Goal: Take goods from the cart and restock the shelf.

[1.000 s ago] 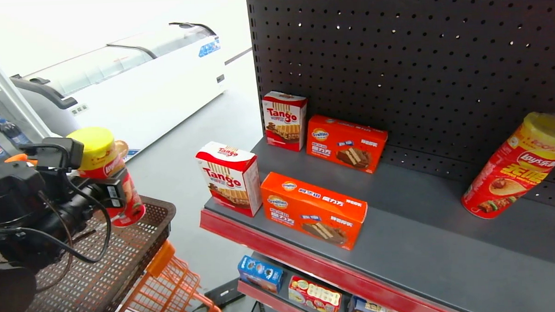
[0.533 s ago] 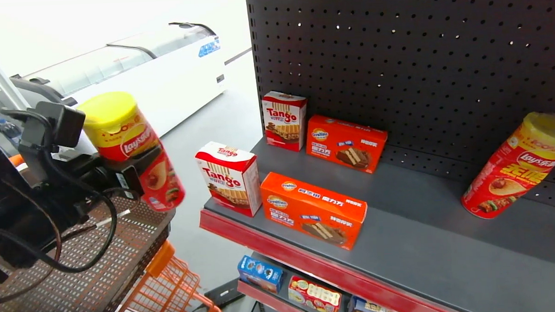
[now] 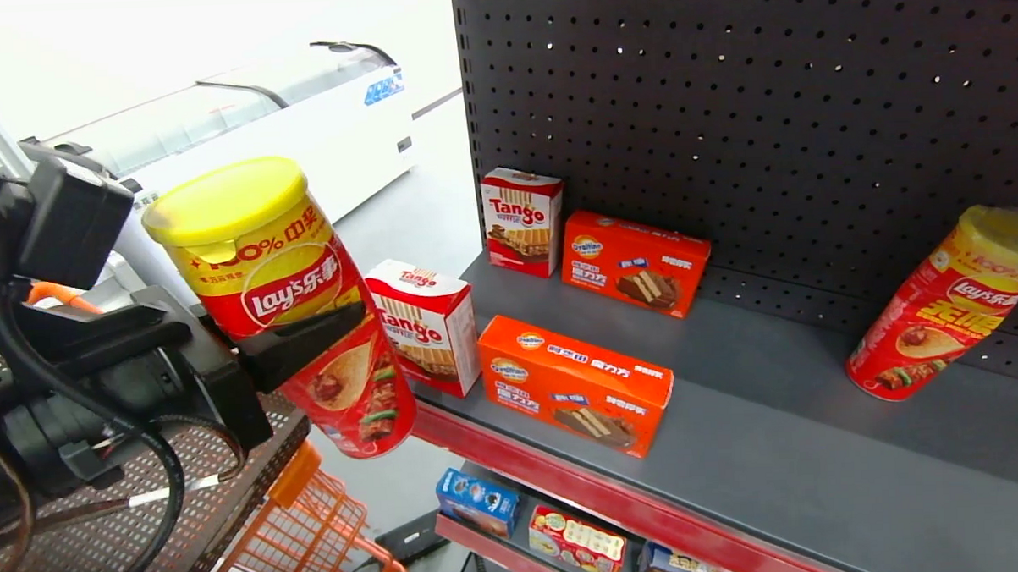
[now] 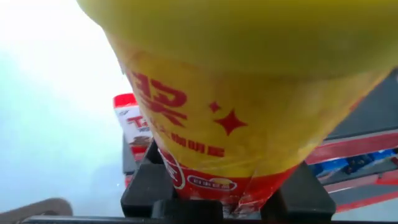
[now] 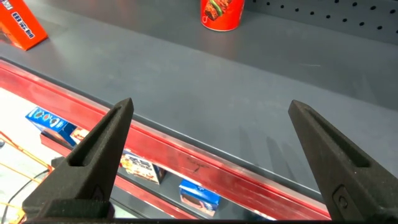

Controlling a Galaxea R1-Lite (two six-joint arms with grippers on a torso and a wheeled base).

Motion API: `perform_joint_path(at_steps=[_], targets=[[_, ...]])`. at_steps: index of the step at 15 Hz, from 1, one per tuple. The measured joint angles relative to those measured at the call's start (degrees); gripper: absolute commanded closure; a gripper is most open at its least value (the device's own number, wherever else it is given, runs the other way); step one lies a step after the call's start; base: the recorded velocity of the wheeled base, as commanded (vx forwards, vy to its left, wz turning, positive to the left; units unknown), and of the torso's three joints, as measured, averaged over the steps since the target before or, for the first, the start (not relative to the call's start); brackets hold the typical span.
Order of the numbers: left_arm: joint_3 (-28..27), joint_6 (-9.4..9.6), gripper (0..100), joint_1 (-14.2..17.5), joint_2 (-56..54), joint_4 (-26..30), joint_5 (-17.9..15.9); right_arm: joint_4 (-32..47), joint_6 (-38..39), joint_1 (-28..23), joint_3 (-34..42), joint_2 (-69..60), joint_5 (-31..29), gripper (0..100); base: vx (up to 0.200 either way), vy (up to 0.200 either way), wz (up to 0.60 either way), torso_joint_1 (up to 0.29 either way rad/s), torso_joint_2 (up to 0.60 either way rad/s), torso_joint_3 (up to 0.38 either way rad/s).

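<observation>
Chip canister (image 3: 258,244), yellow lid up and body tilted, hangs in the air over the rim of the cart's brown mesh basket (image 3: 186,500), just off the left front corner of the shelf (image 3: 776,412). Left gripper (image 3: 307,331) is clamped around its middle; in the left wrist view the fingers (image 4: 146,186) press on either side of the canister (image 4: 249,93). Right gripper (image 5: 214,155) is spread wide with nothing in it, out in front of the shelf's red front lip (image 5: 186,155). Main hazard, as I judge it: the canister's lower end sits low and close to the front wafer box (image 3: 421,323). Whether they touch cannot be told, and a level sweep inward could shove that box or catch the red lip (image 3: 566,479). A tilted, mid-body hold on a smooth tube may also let it pivot or slide if bumped. The orange chocolate-wafer box (image 3: 576,385) stands just beside the wafer box, so the left front is crowded. Open room is the bare grey deck between the orange boxes and the second canister (image 3: 941,305), which stands upright and looks easy to topple. Best clearance probably comes from lifting above the box tops, crossing over, then lowering onto that bare stretch.
</observation>
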Motion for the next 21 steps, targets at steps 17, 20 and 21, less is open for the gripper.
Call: perform_joint_path(at_steps=[17, 20, 21], targets=[[3.44, 0.2, 100, -13.53, -0.74, -0.99, -4.94, 0.0, 0.0, 0.06, 0.0, 0.0, -0.02, 0, 0.0, 0.0, 0.0, 0.0, 0.0, 0.0], [3.39, 0.11, 100, -13.67, -0.93, -0.96, -6.66, 0.0, 0.0, 0.06, 0.0, 0.0, -0.02, 0, 0.0, 0.0, 0.0, 0.0, 0.0, 0.0], [3.19, 0.11, 100, -13.73, -0.94, -0.96, -7.31, 0.0, 0.0, 0.06, 0.0, 0.0, -0.02, 0, 0.0, 0.0, 0.0, 0.0, 0.0, 0.0]])
